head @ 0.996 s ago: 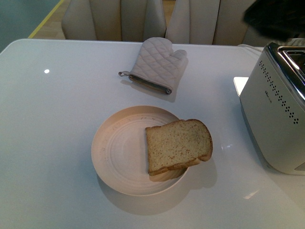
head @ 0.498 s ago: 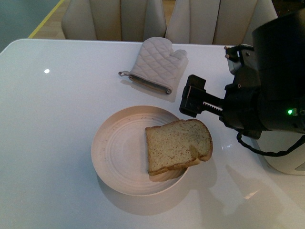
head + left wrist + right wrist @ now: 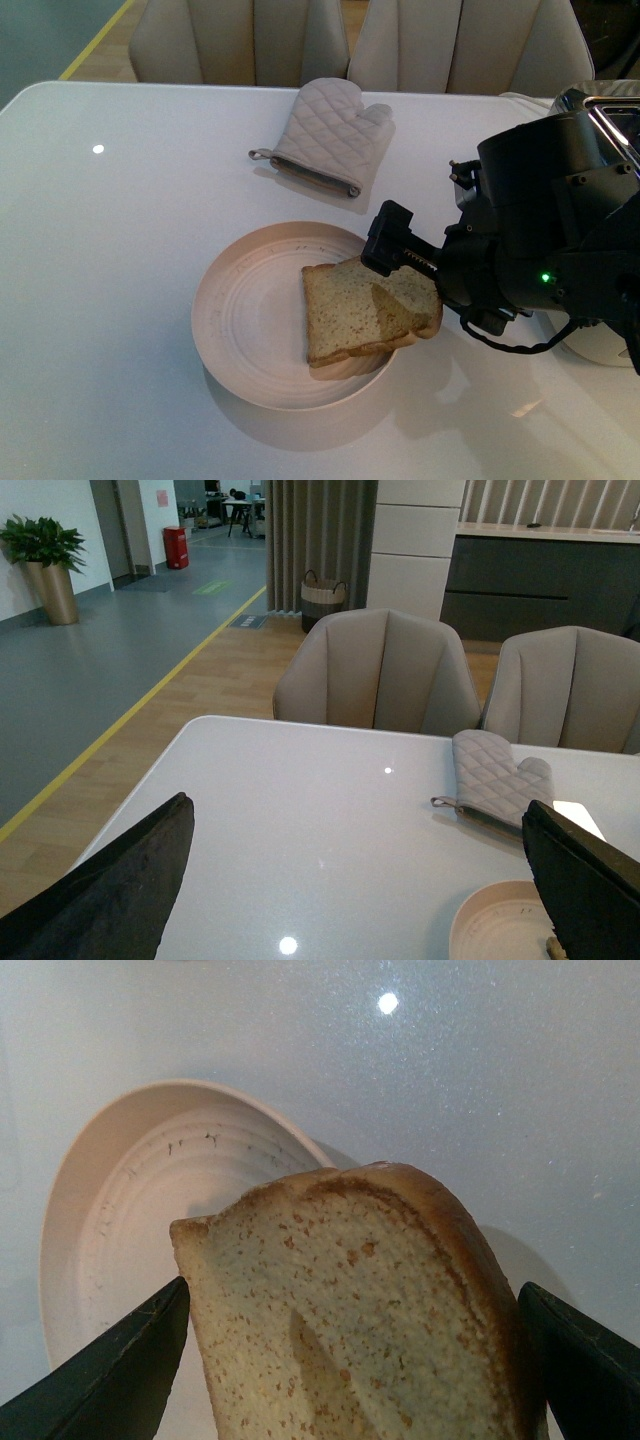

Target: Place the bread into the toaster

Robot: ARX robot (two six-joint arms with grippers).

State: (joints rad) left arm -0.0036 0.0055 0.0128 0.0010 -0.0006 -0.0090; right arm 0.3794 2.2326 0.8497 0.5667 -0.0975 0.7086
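Our bulky matte-black right arm (image 3: 545,230) carries a small green light (image 3: 545,277), a looping black cable (image 3: 520,345) underneath and a toothed rail (image 3: 420,262) behind the jaws. Both wrist views show flat, dark, wedge-shaped right fingers (image 3: 110,1370) and matching left fingers (image 3: 110,890).

Surface: glossy white table top (image 3: 110,300) with rounded corners, with ceiling light spots reflecting off it. Three items sit directly on it.

1. Round pale-pink plate with concentric ridges (image 3: 215,320), roughly centre, near the robot's side.
2. Quilted grey fabric oven mitt (image 3: 325,135), lying flat further back, cuff and hanging loop towards the robot. It is well apart from the plate.
3. Boxy white toaster with a chrome top (image 3: 608,350), at the far right. It is mostly hidden, only the top corner and lower edge show. Bare table lies between it and the plate.
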